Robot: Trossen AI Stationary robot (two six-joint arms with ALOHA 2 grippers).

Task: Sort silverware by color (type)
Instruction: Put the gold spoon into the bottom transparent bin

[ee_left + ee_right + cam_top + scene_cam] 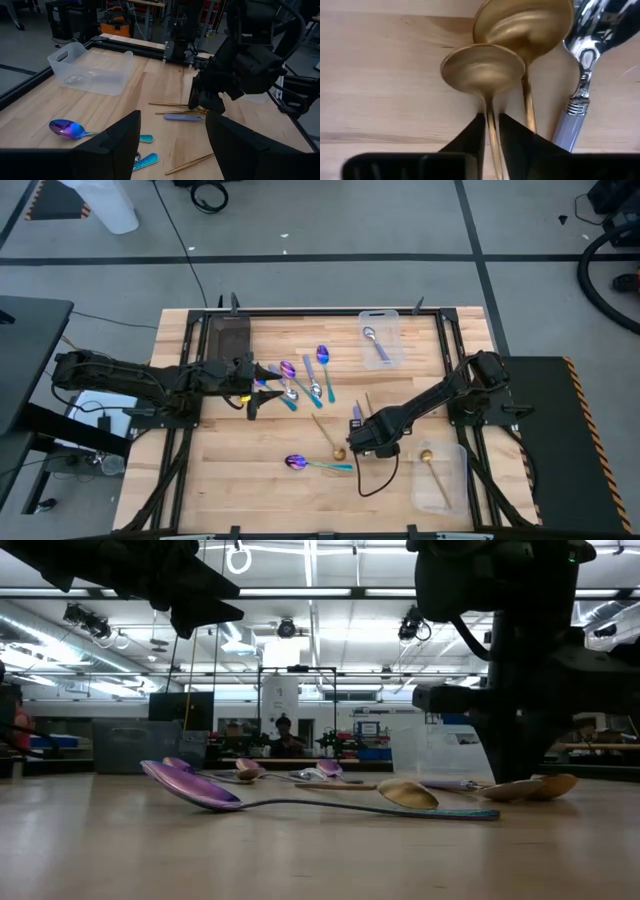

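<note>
My right gripper (360, 430) is down at the table's near right, shut on a gold spoon (482, 67). A second gold spoon (530, 22) and a silver-bowled, lavender-handled spoon (577, 105) lie right beside it. My left gripper (255, 395) hovers open at the left-hand end of a cluster of teal- and lavender-handled spoons (300, 380). Another purple-bowled teal spoon (310, 464) lies alone toward the near edge. A third gold spoon (330, 438) lies left of my right gripper. My right gripper pinches the gold spoon's handle just behind the bowl (489, 112) between its two fingers (470, 135), coming from above. That bowl shows in front of the second gold spoon's bowl. Whether the spoon is clear of the table, I cannot tell.
A clear bin (382, 338) at the far side holds a silver spoon. Another clear bin (440, 475) at the near right holds a gold spoon. A dark tray (227, 335) sits at the far left. Bare wood lies at the near left.
</note>
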